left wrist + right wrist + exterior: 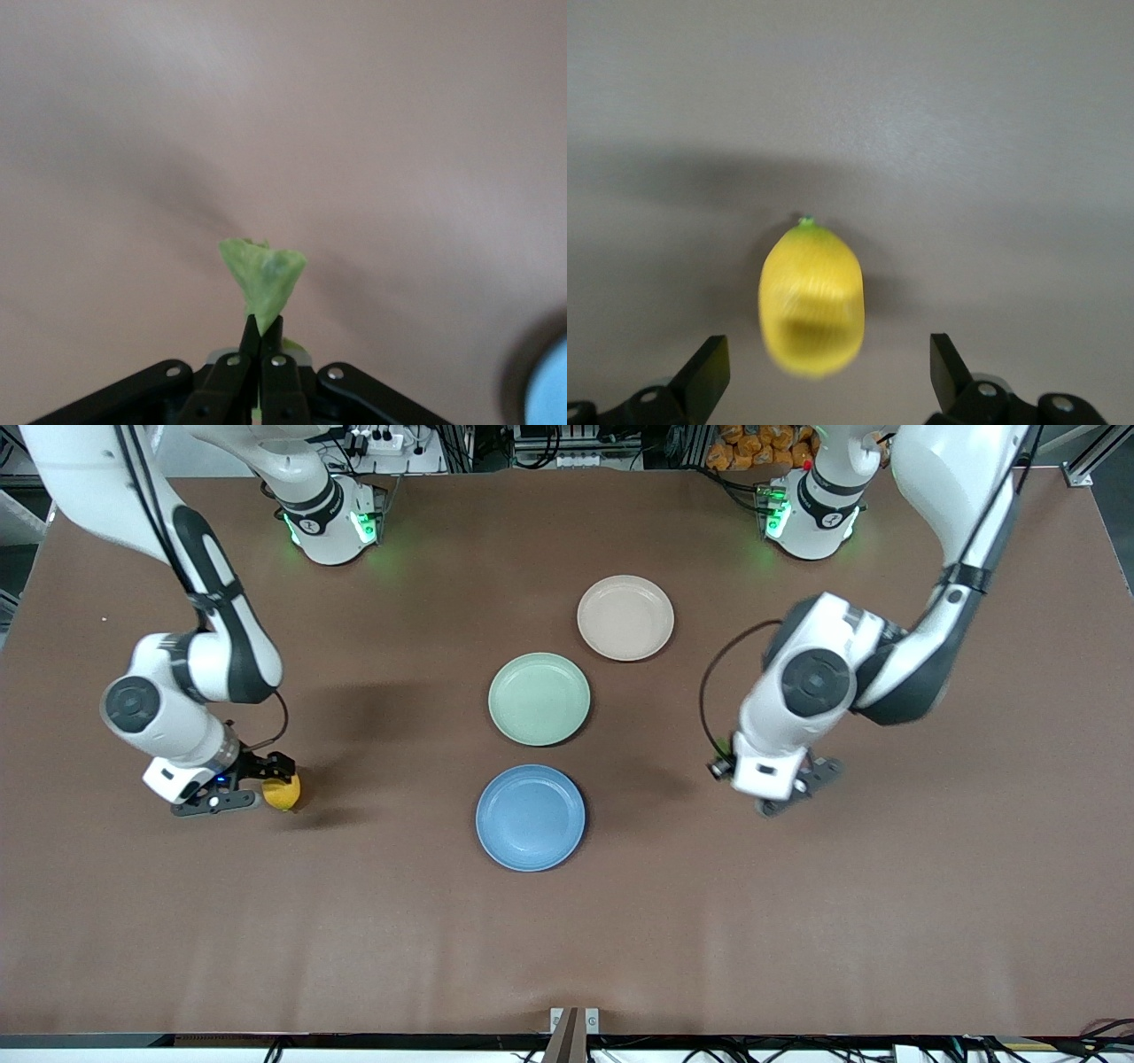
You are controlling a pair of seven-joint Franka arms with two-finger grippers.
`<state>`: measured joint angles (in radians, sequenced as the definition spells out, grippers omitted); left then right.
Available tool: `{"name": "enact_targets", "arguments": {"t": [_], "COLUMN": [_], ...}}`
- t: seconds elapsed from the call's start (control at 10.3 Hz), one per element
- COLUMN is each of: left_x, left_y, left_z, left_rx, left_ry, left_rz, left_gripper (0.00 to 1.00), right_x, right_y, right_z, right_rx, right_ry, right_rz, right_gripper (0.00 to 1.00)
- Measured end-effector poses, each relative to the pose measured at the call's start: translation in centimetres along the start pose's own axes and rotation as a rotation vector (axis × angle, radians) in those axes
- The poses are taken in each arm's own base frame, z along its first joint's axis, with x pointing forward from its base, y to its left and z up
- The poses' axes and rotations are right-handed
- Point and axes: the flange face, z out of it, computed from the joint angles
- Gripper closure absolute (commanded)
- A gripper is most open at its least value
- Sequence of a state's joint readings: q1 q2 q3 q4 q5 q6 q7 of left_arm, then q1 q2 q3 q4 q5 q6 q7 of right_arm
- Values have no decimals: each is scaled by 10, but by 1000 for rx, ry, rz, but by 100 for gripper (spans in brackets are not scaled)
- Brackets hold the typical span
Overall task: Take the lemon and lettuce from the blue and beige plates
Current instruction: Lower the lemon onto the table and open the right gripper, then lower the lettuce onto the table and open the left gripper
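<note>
My right gripper (262,783) is open, low over the table toward the right arm's end. The yellow lemon (283,793) sits between its spread fingertips, touching neither finger in the right wrist view (811,297). My left gripper (797,790) is well above the table toward the left arm's end, and in its wrist view the left gripper (263,323) is shut on a crumpled green lettuce leaf (263,276). A bit of the lettuce shows beside the hand in the front view. The blue plate (530,817) and the beige plate (625,617) are both empty.
An empty mint-green plate (539,698) lies between the blue and beige plates at mid-table. The blue plate's rim (551,390) shows at the edge of the left wrist view. Bare brown table surrounds both grippers.
</note>
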<state>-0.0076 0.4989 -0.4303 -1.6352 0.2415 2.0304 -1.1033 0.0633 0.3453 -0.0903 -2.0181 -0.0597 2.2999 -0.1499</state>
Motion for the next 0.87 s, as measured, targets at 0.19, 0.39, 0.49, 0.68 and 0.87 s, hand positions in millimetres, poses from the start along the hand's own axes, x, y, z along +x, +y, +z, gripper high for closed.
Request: {"name": "enact_targets", "arguments": {"t": [0.19,0.39,0.49,0.68,0.87], "left_x": [47,62,63,63,68], "left_y": [-26,-37,-37,-38,-43], "left_z": [26,49,57,70,78], "left_rx": [12,35,42,54,63], "left_ry": [9,-11,-20,-36,-44], "left_rz": [-63,-84,-85,-86,-96], "left_gripper": [100,50,0,0,0], "right_x": [9,12,12,12,9], "right_y": [-3,-4,-3,-2,1], "right_z": [-59,-81,-83,-98,-155], "right_rx": [8,11,11,11,10], "right_ry": [-68,-100,-103,-103,-114], "right_rz": [-4,-4,-3,-1,6], "right_gripper": [0,0,0,0,0]}}
